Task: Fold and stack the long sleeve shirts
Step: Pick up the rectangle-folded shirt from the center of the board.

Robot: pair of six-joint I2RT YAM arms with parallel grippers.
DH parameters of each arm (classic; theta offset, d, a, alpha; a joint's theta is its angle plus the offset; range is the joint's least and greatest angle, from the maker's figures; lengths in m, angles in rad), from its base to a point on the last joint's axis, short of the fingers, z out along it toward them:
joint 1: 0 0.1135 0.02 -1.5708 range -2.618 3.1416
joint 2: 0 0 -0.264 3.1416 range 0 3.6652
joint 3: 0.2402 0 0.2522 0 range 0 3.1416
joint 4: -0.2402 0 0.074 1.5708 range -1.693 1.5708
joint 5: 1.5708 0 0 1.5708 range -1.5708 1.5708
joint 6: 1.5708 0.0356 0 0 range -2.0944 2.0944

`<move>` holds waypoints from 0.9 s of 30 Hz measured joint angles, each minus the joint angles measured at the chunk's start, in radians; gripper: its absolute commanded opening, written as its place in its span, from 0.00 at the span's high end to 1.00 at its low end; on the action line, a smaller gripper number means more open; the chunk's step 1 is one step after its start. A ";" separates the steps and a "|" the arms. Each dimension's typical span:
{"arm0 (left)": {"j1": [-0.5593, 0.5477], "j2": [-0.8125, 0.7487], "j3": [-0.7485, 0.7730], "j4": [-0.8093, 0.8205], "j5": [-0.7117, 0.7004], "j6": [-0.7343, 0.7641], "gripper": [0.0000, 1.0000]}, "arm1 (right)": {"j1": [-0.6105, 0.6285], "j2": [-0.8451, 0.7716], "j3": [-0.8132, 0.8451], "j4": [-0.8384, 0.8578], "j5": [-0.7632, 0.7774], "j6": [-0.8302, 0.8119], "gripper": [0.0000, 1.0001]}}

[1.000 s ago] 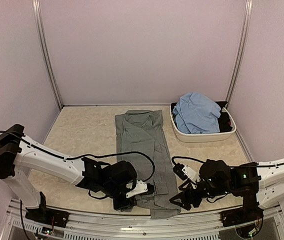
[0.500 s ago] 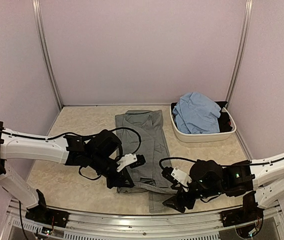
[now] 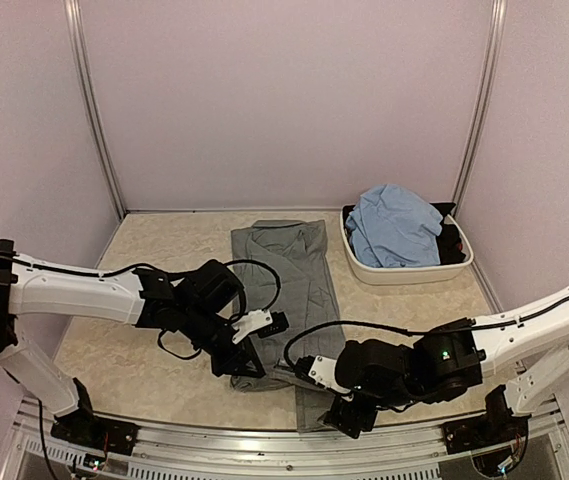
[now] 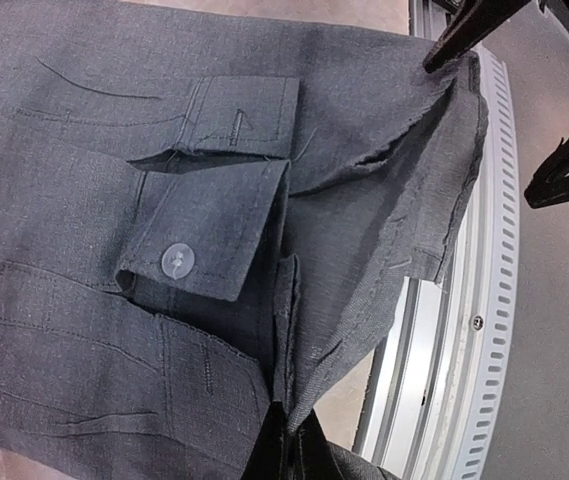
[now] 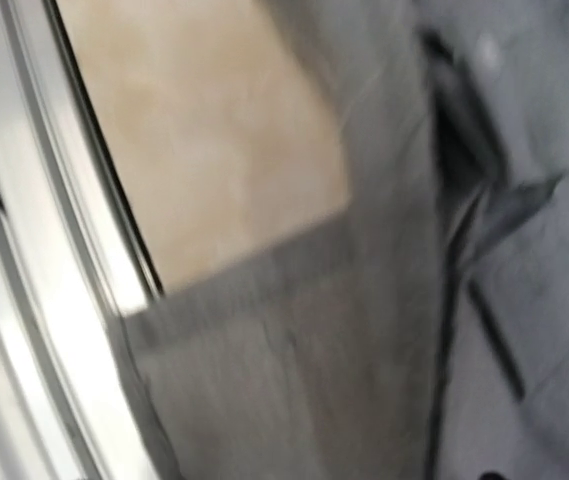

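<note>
The slate grey long sleeve shirt (image 3: 286,280) lies folded lengthwise down the middle of the table. Its near end is bunched where my left gripper (image 3: 246,362) is shut on a fold of it. In the left wrist view the fingers (image 4: 299,445) pinch a seam below a buttoned cuff (image 4: 204,245). My right gripper (image 3: 349,415) hovers over the shirt's near corner by the rail. Its dark fingers (image 4: 462,32) stand apart with nothing between them. The right wrist view is blurred and shows grey cloth (image 5: 294,350). The light blue shirt (image 3: 394,225) is heaped in the basin.
The white oval basin (image 3: 409,272) stands at the back right, with dark cloth under the blue shirt. A ribbed metal rail (image 3: 264,440) runs along the table's near edge. Pale walls close the back and sides.
My left gripper has pulled the grey shirt's near end away from the rail, mostly in the first half second. The right arm has swung left to the shirt's near corner.
</note>
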 measured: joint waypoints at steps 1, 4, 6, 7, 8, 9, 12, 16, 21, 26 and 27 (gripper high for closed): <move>0.005 0.000 0.000 -0.001 0.003 0.000 1.00 | 0.009 0.014 0.007 -0.024 0.010 0.002 0.21; 0.018 0.000 0.000 -0.003 0.011 0.000 1.00 | 0.023 0.026 0.010 -0.081 0.030 0.009 0.21; 0.023 0.000 0.000 -0.004 0.014 0.000 1.00 | 0.026 0.016 0.011 -0.108 0.043 0.011 0.21; 0.023 0.000 0.000 -0.004 0.014 0.000 1.00 | 0.026 0.009 0.014 -0.120 0.050 0.011 0.21; 0.023 0.000 0.000 -0.005 0.014 0.000 1.00 | 0.026 0.002 0.017 -0.129 0.055 0.011 0.21; 0.023 0.000 0.000 -0.006 0.014 0.000 1.00 | 0.027 -0.006 0.021 -0.136 0.058 0.010 0.21; 0.024 0.000 0.000 -0.008 0.014 0.000 1.00 | 0.027 -0.012 0.031 -0.146 0.060 0.005 0.21; 0.029 0.000 0.000 -0.008 0.018 0.000 1.00 | 0.028 0.012 0.056 -0.172 0.072 -0.003 0.21; 0.040 0.000 0.000 -0.008 0.035 0.001 1.00 | 0.040 0.103 0.113 -0.222 0.109 -0.002 0.22; 0.046 0.000 0.000 -0.008 0.045 0.002 1.00 | 0.043 0.185 0.139 -0.290 0.167 0.007 0.25; 0.046 0.000 0.000 -0.008 0.045 0.002 1.00 | 0.043 0.195 0.139 -0.298 0.176 0.008 0.25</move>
